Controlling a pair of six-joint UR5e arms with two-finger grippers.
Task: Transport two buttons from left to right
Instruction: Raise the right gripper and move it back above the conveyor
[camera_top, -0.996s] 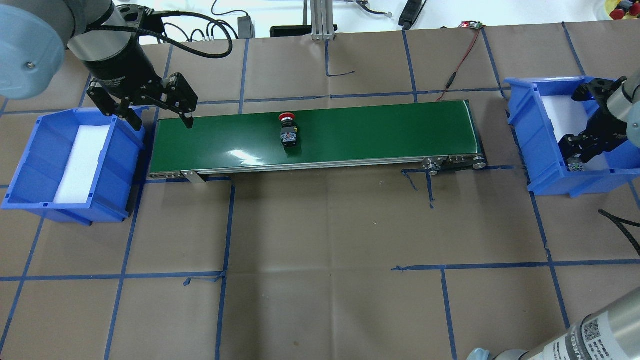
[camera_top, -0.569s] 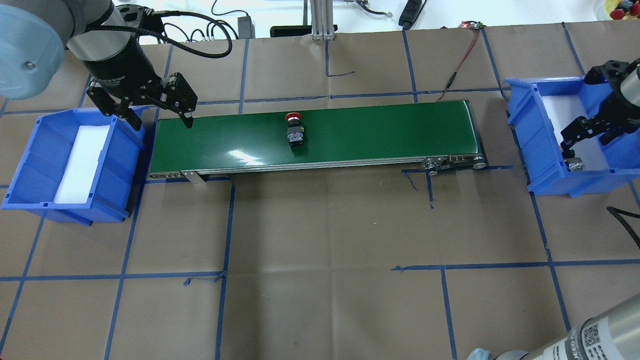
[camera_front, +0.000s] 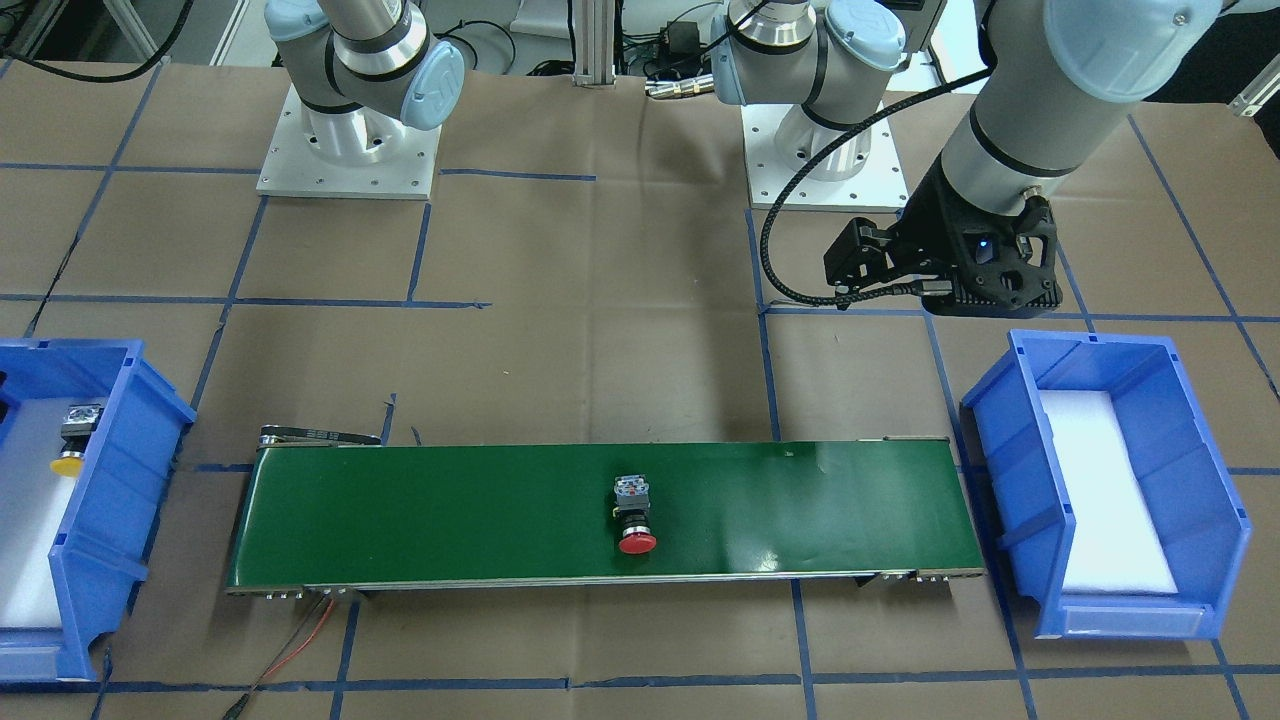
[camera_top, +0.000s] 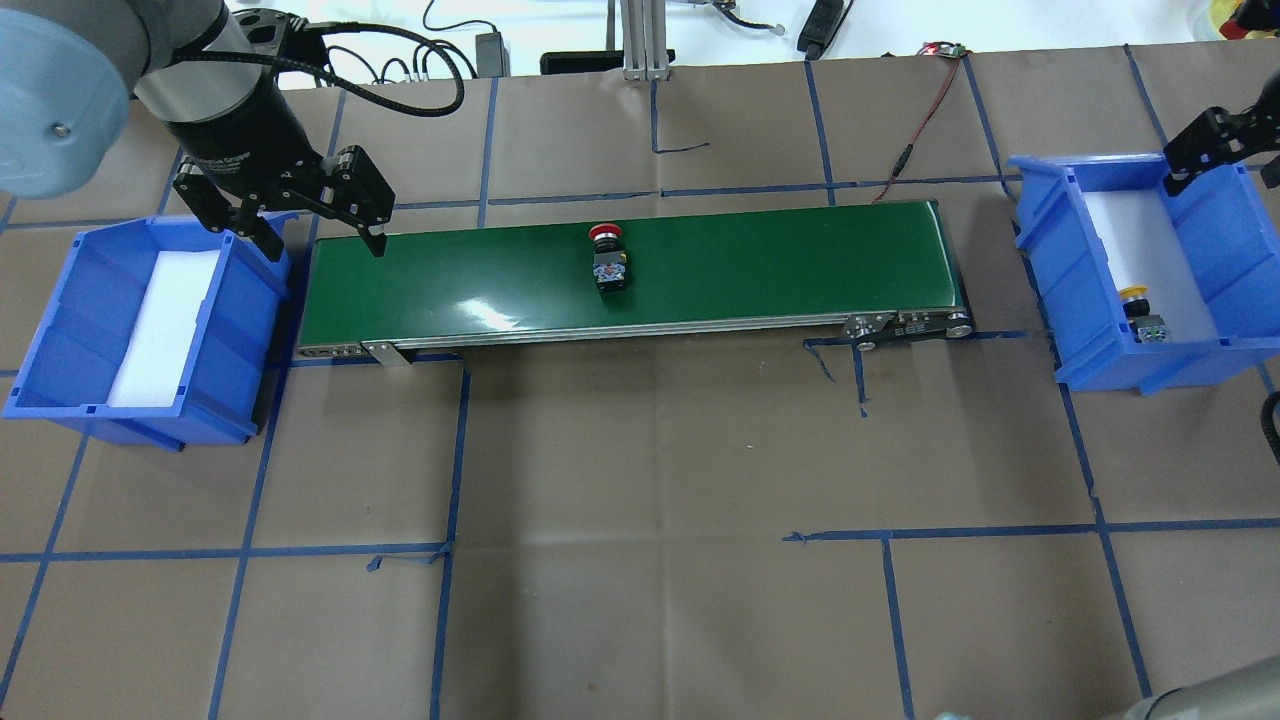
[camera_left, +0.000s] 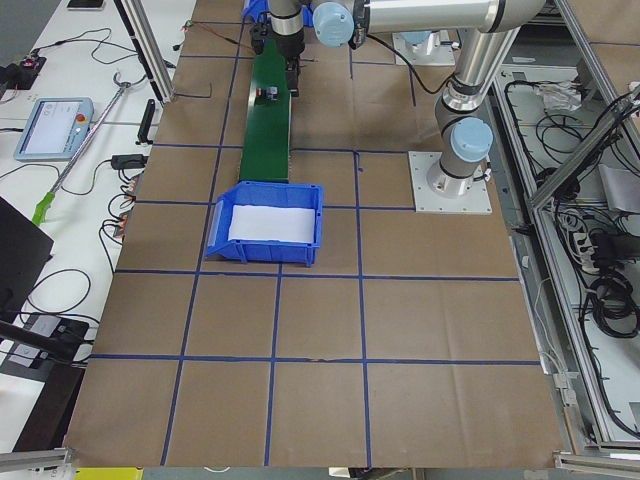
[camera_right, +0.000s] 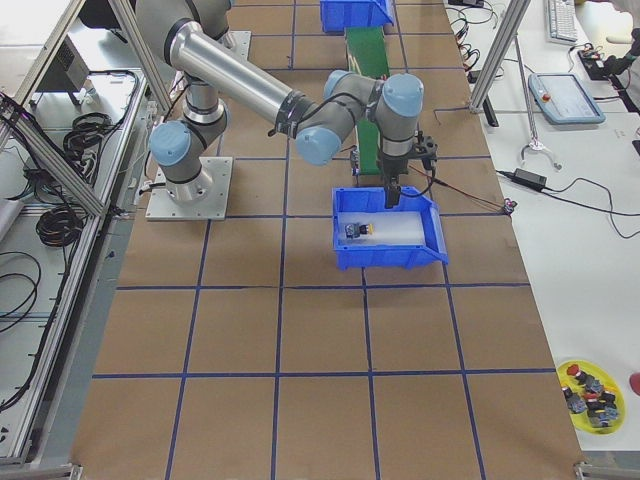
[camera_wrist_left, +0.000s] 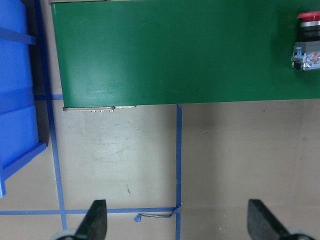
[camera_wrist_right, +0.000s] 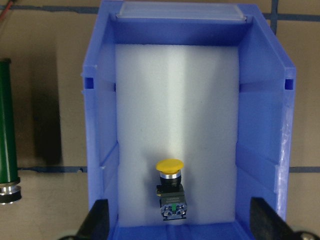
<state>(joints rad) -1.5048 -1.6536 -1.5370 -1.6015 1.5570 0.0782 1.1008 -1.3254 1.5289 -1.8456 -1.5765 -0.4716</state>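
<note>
The red button (camera_top: 608, 262) lies on its side on the green conveyor belt (camera_top: 800, 260), about mid-length; it also shows in the front view (camera_front: 633, 515) and at the left wrist view's top right (camera_wrist_left: 307, 42). The yellow button (camera_top: 1140, 312) lies on white foam in the right blue bin (camera_top: 1060, 270), seen from above in the right wrist view (camera_wrist_right: 170, 192). My left gripper (camera_top: 322, 238) is open and empty above the belt's left end. My right gripper (camera_wrist_right: 181, 226) is open and empty, raised above the right bin, apart from the yellow button.
A left blue bin (camera_top: 60, 330) with white foam and no button stands beside the belt's left end. A red wire (camera_top: 925, 115) runs from the belt's far right corner. Blue tape lines grid the brown table.
The red button has ridden to the right along the belt. My right gripper has lifted up and back out of the right bin, leaving the yellow button uncovered. The left arm has stayed still.
</note>
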